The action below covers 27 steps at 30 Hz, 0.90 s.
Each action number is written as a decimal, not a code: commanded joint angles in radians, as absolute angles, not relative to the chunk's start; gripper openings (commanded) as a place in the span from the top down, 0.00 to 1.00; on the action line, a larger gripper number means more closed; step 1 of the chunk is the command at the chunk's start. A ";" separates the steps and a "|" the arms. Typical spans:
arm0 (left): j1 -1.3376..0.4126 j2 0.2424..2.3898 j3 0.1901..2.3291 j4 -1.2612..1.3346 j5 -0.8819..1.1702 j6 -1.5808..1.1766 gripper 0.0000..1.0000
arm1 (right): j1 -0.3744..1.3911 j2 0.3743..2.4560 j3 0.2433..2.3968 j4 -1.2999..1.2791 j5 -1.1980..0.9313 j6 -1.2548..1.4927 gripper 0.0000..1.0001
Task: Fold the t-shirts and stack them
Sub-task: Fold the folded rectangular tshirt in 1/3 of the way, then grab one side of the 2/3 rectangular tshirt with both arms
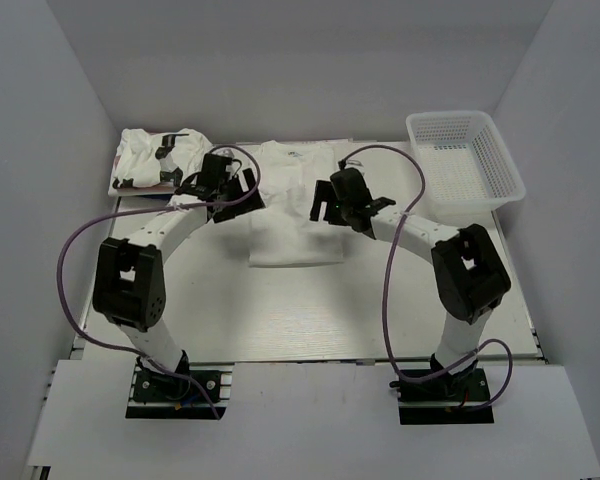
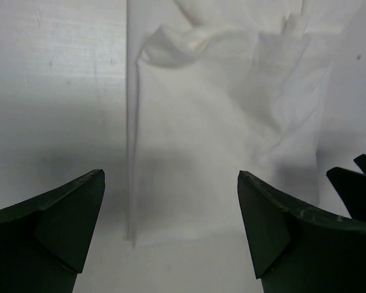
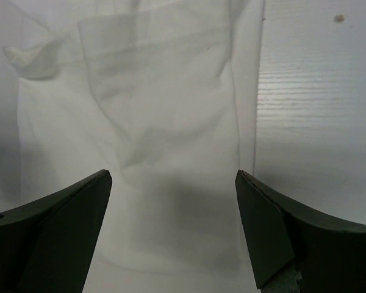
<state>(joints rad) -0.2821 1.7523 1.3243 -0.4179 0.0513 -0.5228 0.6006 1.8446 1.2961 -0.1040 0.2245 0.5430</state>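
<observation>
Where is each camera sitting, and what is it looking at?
Top camera: above and behind the arms, looking down at the table, middle t-shirt, t-shirt pile and mesh basket; both arms show.
Left wrist camera: on the left arm, looking past its open left hand at the middle t-shirt.
Right wrist camera: on the right arm, looking past its open right hand at it.
Shared: all three see the middle t-shirt.

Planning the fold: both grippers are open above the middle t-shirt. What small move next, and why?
Probably lower both and pinch the t-shirt: left gripper and right gripper hang open and empty over it, nothing gripped yet.
</observation>
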 commanded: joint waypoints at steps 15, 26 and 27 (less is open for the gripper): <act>-0.330 1.603 0.963 -0.386 0.175 -0.485 0.00 | 0.591 1.657 0.969 -0.043 0.232 0.758 0.22; -0.330 1.654 0.953 -0.362 0.166 -0.474 0.08 | 0.589 1.654 0.916 -0.012 0.123 0.784 0.66; -0.330 1.654 0.953 -0.362 0.155 -0.474 0.08 | 0.591 1.646 0.905 -0.024 0.127 0.787 0.72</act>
<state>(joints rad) -0.3248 1.6600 0.9417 -0.3702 0.1722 -0.4904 0.5938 1.6783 0.9249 -0.0418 0.1425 0.7662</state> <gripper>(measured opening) 0.924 0.319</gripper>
